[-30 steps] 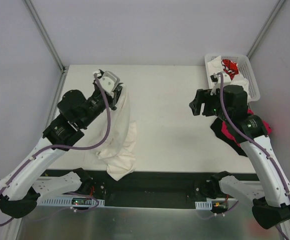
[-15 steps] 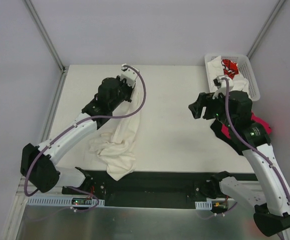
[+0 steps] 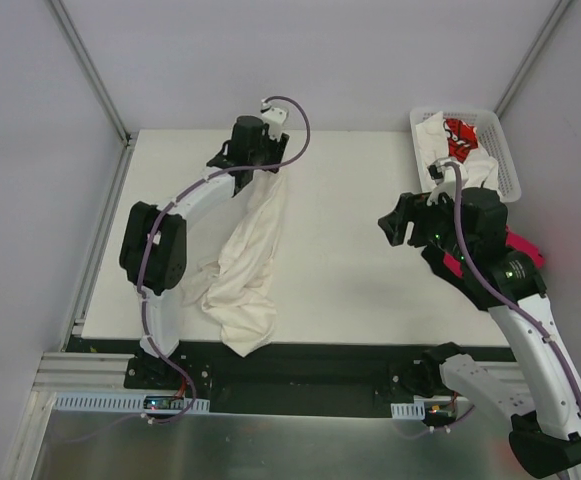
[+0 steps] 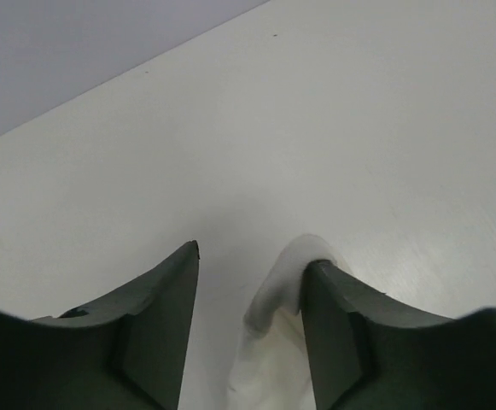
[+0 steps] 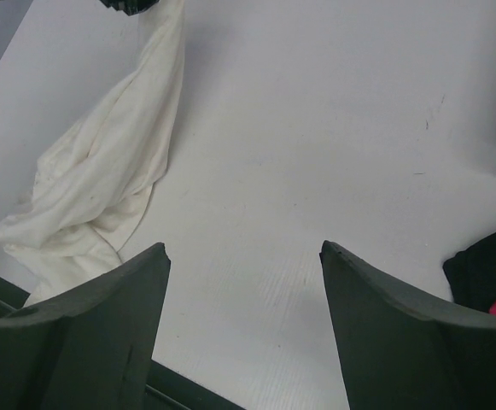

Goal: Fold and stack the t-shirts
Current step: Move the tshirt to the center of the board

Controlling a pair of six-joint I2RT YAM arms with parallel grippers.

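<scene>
A cream-white t-shirt [image 3: 245, 270] lies stretched in a long strip from the table's front edge toward the back; it also shows in the right wrist view [image 5: 102, 188]. My left gripper [image 3: 262, 162] is at its far end, well above the table. In the left wrist view that gripper [image 4: 256, 254] is open, and a fold of the cloth [image 4: 273, 342] clings to the right finger [image 4: 341, 325], apart from the other. My right gripper [image 3: 395, 222] hovers open over bare table [image 5: 243, 248], nothing between its fingers. A black t-shirt [image 3: 440, 262] and a magenta-pink one [image 3: 518, 245] lie under the right arm.
A white lattice basket [image 3: 505, 150] at the back right holds white cloth and a shirt with red print [image 3: 460, 135]. The white table [image 3: 350, 200] ends at a dark rail in front; grey walls and frame posts enclose it.
The left arm reached far toward the back of the table, drawing the cream shirt's end with it, and its jaws have parted. The right arm barely moved.
</scene>
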